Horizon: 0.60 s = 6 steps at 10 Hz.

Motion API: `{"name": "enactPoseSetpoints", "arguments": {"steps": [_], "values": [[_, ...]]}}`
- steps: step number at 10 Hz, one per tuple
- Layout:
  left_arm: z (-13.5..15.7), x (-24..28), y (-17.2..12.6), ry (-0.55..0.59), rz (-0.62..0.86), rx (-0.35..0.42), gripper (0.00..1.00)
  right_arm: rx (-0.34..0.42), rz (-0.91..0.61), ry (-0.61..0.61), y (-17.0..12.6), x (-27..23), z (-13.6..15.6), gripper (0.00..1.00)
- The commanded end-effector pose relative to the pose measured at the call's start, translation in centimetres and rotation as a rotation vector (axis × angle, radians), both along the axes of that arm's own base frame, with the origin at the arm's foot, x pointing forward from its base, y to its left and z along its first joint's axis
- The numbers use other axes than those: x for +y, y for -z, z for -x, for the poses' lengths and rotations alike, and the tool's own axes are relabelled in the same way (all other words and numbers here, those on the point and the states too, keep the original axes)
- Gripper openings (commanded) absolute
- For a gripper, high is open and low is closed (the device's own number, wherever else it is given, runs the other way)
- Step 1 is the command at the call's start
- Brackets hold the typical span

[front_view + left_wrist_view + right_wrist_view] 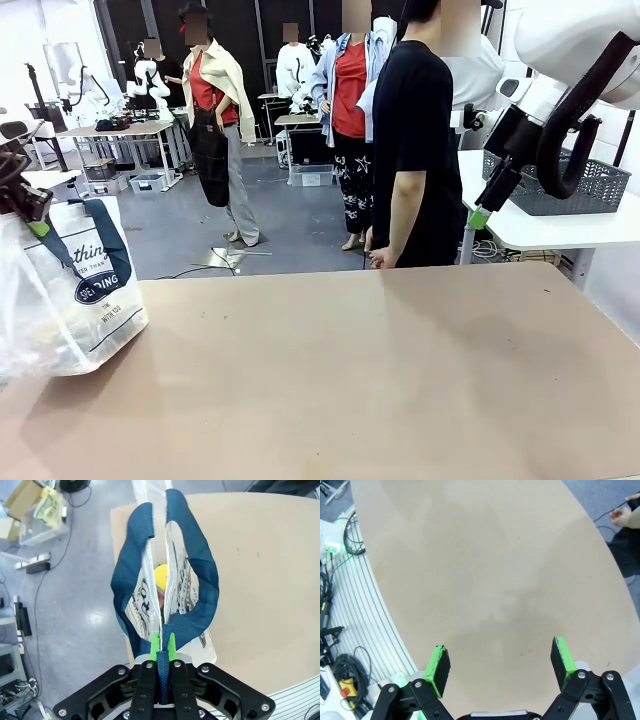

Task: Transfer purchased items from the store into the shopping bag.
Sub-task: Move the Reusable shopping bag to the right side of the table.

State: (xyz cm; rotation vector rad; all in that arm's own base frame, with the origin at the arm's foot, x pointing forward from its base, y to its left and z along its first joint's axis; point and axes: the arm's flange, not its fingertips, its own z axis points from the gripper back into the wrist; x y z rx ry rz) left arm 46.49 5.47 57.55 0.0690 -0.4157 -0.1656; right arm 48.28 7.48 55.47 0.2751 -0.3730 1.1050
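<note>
Holding the navy blue strap handles [200,580] of the translucent white plastic shopping bag [70,290], the left gripper [162,647] sits at bottom centre of the left wrist view, green pads pressed together on the gathered webbing. The bag rests at the left edge of the front view on the tan table top [380,370], its round navy logo facing the camera. Through the narrow mouth between the straps, centre of the wrist view, a yellow round item [161,575], likely the tape measure, and something red beneath it lie inside.

Right gripper [502,662]: fingers spread wide apart, nothing between them, hovering over bare table, bottom of the right wrist view. A person in a black top [415,150] stands at the far side, upper centre. A dark grey lattice-mesh plastic basket [580,185] sits on a white table, upper right of the front view; contents not readable.

Judgement: loading looks done or nearly so; step in hand is handling the filled bag. Next move calls for opening the left gripper, releasing both straps.
</note>
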Motion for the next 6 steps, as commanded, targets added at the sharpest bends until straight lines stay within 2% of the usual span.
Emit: {"name": "enactPoseSetpoints", "arguments": {"steps": [1, 5, 6], "values": [[-0.6, 1.0, -0.7, 0.046, 0.037, -0.019, 0.00, 0.009, -0.002, -0.004, -0.2, 0.0, -0.2, 1.00], [0.2, 2.3, 2.7, 0.084, 0.074, 0.079, 0.00, 0.009, -0.002, -0.004, -0.2, 0.0, -0.2, 1.00], [0.6, 2.2, 3.0, 0.082, 0.066, 0.092, 0.09, 0.009, -0.002, -0.004, -0.2, 0.0, -0.2, 1.00]]}}
